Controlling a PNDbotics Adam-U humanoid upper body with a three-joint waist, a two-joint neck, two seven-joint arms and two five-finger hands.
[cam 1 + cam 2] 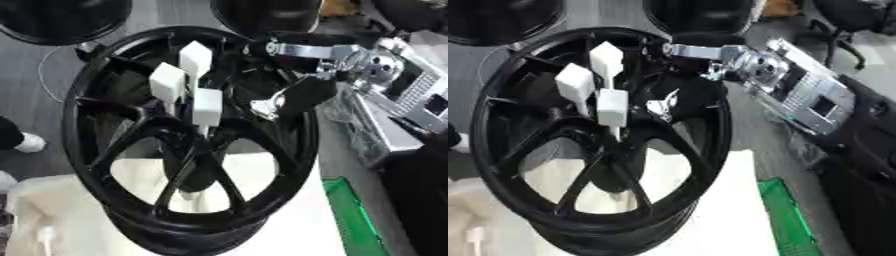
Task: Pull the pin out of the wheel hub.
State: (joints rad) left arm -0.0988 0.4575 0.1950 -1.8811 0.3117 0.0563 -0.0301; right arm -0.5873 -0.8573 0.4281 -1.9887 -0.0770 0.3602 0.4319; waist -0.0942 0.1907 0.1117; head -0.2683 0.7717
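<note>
Nearest, a white surface (289,220) with a green strip (350,210) along its right. On it stands the black wheel hub (188,145), spokes meeting at the centre. Three white block-headed pins (207,106) sit around the centre, apparently still seated. Beyond, the right hand (302,97) reaches over the rim from upper right, beside the pins; its fingers are spread. Advice: close on one white head, then draw straight out along its axis, not sideways. Left hand unseen.
</note>
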